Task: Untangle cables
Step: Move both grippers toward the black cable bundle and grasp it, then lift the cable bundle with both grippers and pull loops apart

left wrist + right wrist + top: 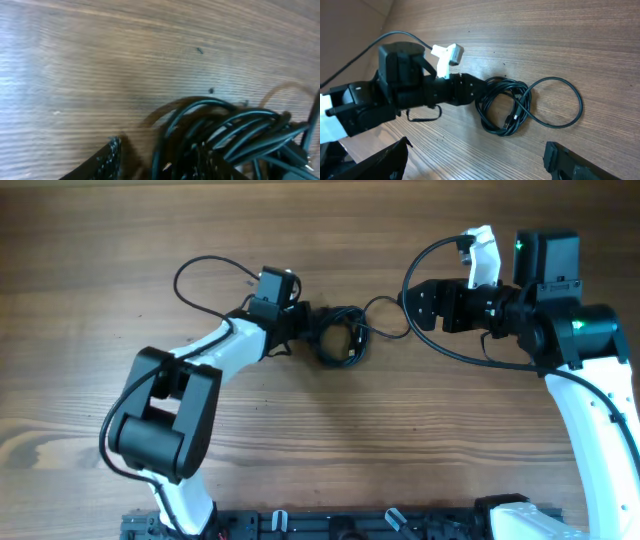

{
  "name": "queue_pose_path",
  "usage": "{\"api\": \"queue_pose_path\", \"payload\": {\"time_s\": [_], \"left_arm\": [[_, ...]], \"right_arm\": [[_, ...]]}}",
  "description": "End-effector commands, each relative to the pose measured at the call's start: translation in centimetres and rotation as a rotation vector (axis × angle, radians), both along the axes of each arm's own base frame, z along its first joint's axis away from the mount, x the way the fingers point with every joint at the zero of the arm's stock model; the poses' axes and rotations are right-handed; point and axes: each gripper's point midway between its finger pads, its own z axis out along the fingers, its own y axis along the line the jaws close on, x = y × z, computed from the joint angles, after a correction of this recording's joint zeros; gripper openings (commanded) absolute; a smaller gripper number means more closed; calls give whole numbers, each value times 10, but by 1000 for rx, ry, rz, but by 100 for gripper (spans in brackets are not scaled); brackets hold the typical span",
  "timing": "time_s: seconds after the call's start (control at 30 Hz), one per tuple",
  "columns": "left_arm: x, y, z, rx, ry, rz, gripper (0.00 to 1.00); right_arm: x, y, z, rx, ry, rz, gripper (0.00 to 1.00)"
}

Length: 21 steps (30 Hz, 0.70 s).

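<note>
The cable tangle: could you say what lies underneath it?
Wooden table shows through loops in the cables; anything beneath the strands, or where the left gripper meets them, is hidden.

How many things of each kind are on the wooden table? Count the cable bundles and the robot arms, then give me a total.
1 cable bundle (the number of cords in it cannot be told)
2 arms: left arm, right arm
Total: 3

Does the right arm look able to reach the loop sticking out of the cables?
Probably yes: the right gripper is open and the loop lies just ahead, with only bare table between.
</note>
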Motion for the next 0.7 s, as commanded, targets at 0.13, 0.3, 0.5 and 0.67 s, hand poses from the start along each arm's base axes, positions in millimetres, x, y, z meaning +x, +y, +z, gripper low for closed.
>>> {"api": "queue_pose_path", "payload": {"time_s": [0.13,0.3,0.5,0.67], "left_arm": [[-3,-9,-16,125,-28,-44,22],[-2,-2,-3,99,-24,-27,4],[-3,15,120,-131,-160,-33,4],[-23,23,181,-247,-228,-66,4]], "right_arm": [[6,-3,2,-2,-10,-19,89],[8,-2,1,0,-10,-20,88],[12,13,12,84,-27,14,81],[14,46,23,164,-11,15,73]]}}
